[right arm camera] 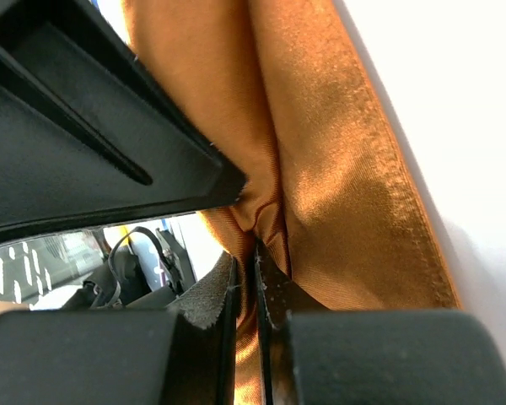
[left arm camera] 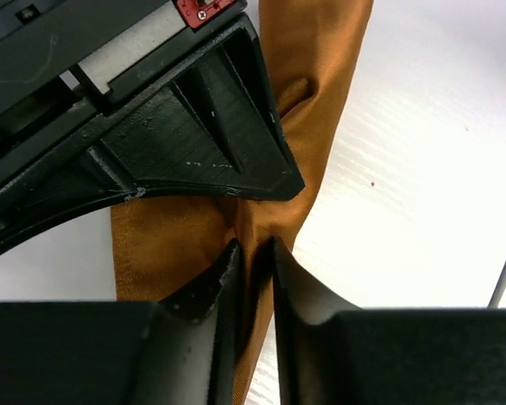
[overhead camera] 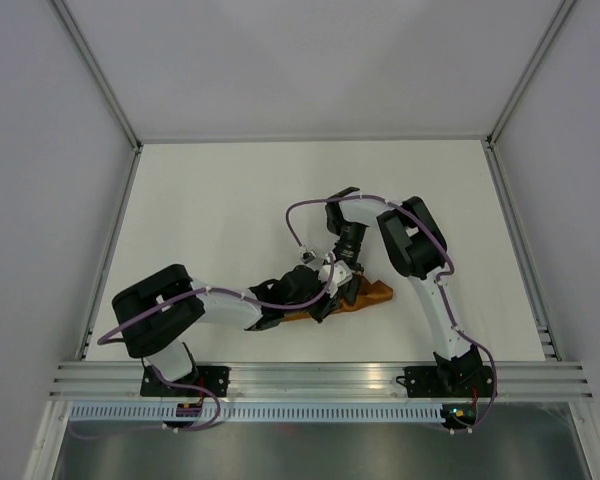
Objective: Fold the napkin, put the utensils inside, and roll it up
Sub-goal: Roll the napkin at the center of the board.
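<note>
White table (overhead camera: 230,200) carrying a rust-brown napkin (overhead camera: 372,294), napkin lying bunched in a narrow strip near the front edge, left gripper (left arm camera: 253,268) pinching a cloth fold, right gripper (right arm camera: 255,266) clamping another fold, fingers nearly together.

Tabletop (overhead camera: 230,200): white, matte, faint grain visible in left wrist view; one tiny red speck (left arm camera: 373,182) on it. White enclosure walls (overhead camera: 310,60) at back and both sides, joined by aluminium corner posts (overhead camera: 95,70). Ribbed aluminium rail (overhead camera: 320,380) spans the near edge; slotted white strip (overhead camera: 310,410) just below; grey metal sheet (overhead camera: 310,450) beneath.
</note>
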{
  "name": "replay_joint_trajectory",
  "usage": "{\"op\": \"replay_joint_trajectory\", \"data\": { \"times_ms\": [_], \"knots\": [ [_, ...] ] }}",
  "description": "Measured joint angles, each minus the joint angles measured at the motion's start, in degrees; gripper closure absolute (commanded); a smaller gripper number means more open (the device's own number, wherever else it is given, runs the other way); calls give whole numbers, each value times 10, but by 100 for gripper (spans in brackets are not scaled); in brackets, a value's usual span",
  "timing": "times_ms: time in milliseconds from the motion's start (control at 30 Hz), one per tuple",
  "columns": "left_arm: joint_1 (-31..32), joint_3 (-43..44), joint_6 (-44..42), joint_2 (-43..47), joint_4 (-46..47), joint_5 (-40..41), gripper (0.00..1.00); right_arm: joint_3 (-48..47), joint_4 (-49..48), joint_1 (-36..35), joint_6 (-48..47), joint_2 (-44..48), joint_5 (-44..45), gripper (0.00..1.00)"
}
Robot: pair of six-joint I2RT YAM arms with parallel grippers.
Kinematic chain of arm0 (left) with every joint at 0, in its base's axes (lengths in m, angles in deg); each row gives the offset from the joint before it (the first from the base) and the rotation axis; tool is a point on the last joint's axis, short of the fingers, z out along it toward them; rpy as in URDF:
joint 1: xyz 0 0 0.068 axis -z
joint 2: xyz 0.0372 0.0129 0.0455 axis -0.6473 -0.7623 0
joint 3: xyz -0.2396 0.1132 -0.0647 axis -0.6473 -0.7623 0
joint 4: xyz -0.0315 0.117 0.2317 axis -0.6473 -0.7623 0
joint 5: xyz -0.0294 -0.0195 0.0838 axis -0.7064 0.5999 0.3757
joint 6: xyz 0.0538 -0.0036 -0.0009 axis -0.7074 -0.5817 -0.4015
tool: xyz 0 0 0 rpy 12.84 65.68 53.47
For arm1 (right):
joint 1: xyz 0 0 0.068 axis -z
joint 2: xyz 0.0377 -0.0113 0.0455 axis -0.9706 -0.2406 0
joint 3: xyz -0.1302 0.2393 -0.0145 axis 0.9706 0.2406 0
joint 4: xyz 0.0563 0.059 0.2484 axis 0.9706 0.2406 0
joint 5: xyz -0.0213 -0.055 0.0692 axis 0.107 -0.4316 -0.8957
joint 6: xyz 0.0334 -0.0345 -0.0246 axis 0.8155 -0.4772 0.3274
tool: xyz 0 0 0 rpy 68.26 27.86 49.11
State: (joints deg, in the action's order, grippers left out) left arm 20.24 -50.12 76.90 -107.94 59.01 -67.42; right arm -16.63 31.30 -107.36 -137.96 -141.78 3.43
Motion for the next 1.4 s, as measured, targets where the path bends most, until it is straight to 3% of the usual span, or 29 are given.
{"op": "replay_joint_trajectory", "data": {
  "times_ms": [33,133,333,567,867,1000,1200,1400],
  "knots": [
    [-1,0,5,-3,6,-6,86,0,-1,2,3,0,0,81],
    [-11,-2,23,-12,32,-27,98,3,-6,11,15,5,1,70],
    [-53,-17,80,-43,108,-93,98,33,-80,30,45,53,-2,55],
    [-99,-17,157,-88,181,-164,98,74,-227,81,93,151,-15,50],
    [-155,6,259,-114,153,-259,98,235,-447,194,140,401,-21,45],
    [-175,45,299,-137,102,-307,98,374,-544,177,117,533,7,44],
    [-196,99,339,-170,25,-370,98,579,-641,90,56,689,68,41],
    [-213,128,356,-199,-29,-413,98,636,-685,30,27,721,102,40]
  ]
}}
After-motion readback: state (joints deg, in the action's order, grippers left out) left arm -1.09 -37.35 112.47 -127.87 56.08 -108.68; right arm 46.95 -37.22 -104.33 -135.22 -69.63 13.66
